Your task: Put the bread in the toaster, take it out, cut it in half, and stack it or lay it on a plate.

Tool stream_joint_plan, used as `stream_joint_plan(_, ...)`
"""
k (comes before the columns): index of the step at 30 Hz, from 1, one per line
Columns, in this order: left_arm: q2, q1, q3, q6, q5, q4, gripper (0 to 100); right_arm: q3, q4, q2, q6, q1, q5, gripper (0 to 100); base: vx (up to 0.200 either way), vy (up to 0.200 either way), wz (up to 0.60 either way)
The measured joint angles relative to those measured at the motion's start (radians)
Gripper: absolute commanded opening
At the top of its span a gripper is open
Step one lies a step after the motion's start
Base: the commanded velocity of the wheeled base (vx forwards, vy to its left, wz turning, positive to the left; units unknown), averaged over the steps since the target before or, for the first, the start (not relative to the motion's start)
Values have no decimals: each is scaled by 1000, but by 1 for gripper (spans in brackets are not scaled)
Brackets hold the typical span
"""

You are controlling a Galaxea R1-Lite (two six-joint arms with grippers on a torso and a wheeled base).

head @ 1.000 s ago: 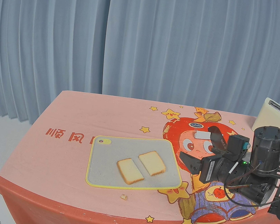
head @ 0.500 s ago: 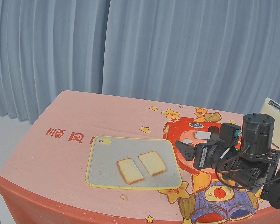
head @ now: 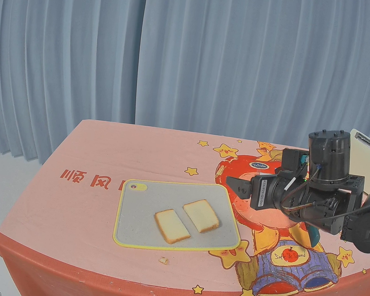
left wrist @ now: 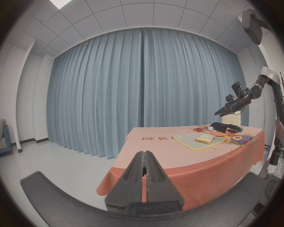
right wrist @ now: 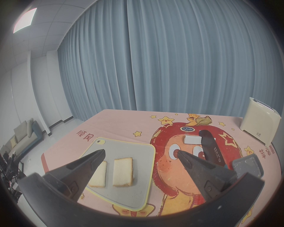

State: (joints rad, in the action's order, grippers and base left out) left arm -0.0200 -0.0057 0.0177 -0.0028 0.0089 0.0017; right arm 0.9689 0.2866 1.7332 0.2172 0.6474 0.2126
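Pale toasted bread halves (head: pixel 172 226) lie side by side on the grey, yellow-rimmed cutting board (head: pixel 136 221) near the surface's (head: pixel 101 151) front edge; right jaws hang spread, left jaws pressed together.

Right claw (right wrist: pixel 140 153): raised on a level wrist, pointing to the robot's left — fingers spread wide, empty.
Left claw (left wrist: pixel 144 168): held low — fingers pressed together, empty.
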Motion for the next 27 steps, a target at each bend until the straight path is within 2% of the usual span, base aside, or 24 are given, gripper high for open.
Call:
stream_joint_plan(10,0,-1,0,0,0,0,0,66,-26,58,-13,-11,0,100,0,0,0)
stream_joint_plan(27,0,-1,0,0,0,0,0,57,-26,179,-25,-17,2,100,0,0,0)
